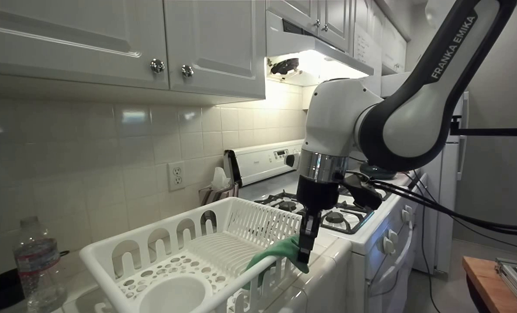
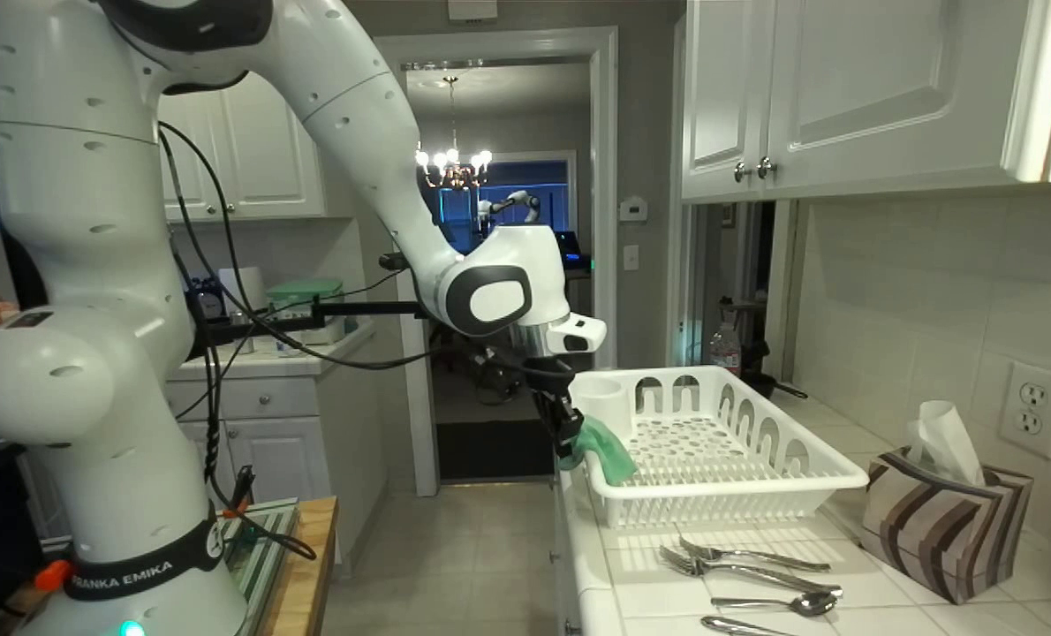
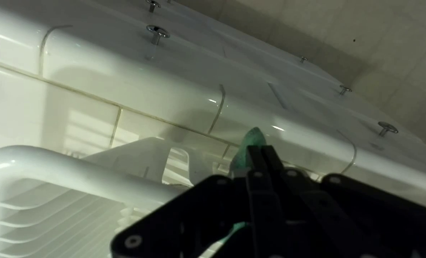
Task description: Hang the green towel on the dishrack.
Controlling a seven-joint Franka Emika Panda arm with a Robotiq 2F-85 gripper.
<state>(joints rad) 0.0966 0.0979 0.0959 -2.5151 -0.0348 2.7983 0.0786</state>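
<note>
Green towel (image 2: 608,452), one: soft-looking cloth, creased, bunched in loose folds. Location: across the outer long rim of the dishrack (image 1: 94,257), part hanging inside, the remainder running out over the rim to the hand (image 1: 304,255). Hand: closed, pinching the cloth near its outer end; a small corner dangles past the tips.

Stage, as judged: draping, close to complete; release not yet made. Next move: lower the outer end against the dishrack's outside wall, part the grip, back off gently so the inner fold is not dragged over. Smooth plastic should offer little friction; slippage is the likely fault.

Dishrack: white moulded plastic, rectangular, with rounded rim, arched wall openings, slatted end, and a floor pierced with round holes.

Tabletop (image 2: 627,574): glazed white tile, grout lines showing, front edge rounded.

Forks (image 2: 768,576), two: polished metal, slender handles, laid close together near the slatted end.

Spoon (image 2: 812,604): same finish, oval bowl.

Further metal piece (image 2: 737,624), partly out of view: type uncertain.

Tissue box (image 2: 936,521): bulging sides, wavy stripes in brown and grey, crumpled white tissue (image 2: 949,450) rising from the top slot.

Water bottle (image 1: 39,261): clear plastic, labelled band, upright near the dishrack.
</note>
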